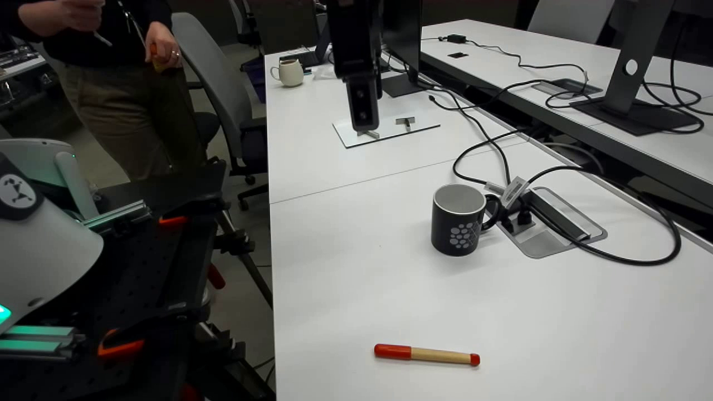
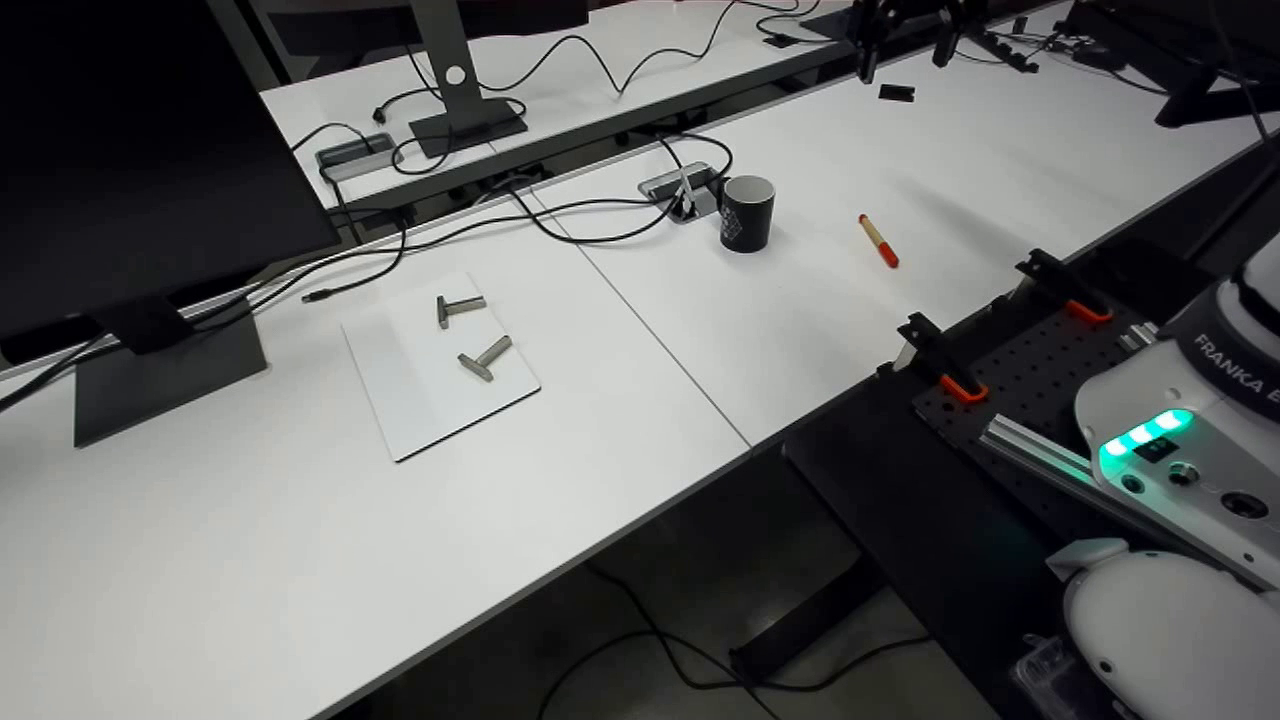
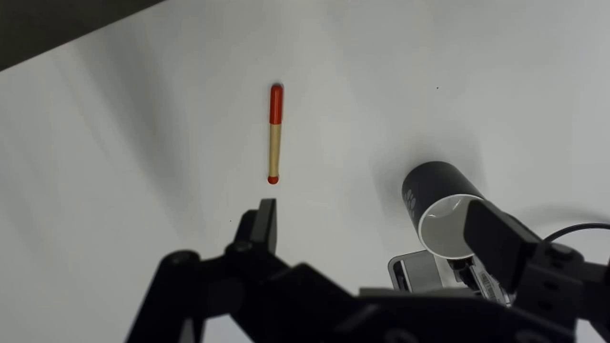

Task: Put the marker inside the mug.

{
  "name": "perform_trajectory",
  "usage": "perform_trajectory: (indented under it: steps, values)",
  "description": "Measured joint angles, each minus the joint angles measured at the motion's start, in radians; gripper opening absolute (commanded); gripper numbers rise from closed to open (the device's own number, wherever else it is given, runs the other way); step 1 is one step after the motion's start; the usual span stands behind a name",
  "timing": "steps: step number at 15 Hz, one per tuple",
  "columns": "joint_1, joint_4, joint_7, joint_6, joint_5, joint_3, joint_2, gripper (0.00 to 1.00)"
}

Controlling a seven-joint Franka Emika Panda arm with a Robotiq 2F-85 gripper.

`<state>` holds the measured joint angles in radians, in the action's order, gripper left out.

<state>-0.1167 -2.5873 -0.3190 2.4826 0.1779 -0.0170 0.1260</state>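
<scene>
The marker, red with a tan section and a small red end, lies flat on the white table in both exterior views and the wrist view. The black mug with a pale dot print stands upright beyond it in the first exterior view and to its left in the second. In the wrist view the mug has its white inside showing, partly covered by a finger. My gripper is open and empty, its fingers wide apart. It hangs high above the table in both exterior views, touching neither thing.
A power outlet box with black cables sits right beside the mug's handle. A white board with two metal T-shaped pieces lies farther along the table. A monitor, a white cup and a person are also in view.
</scene>
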Motion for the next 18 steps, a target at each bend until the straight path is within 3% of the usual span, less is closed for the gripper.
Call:
perform_trajectory:
  steps: [6, 18]
  values:
    - [-0.002, 0.016, 0.003, 0.083, 0.004, -0.027, -0.144, 1.0]
    - [0.042, 0.173, 0.033, 0.188, 0.004, -0.1, -0.486, 1.0]
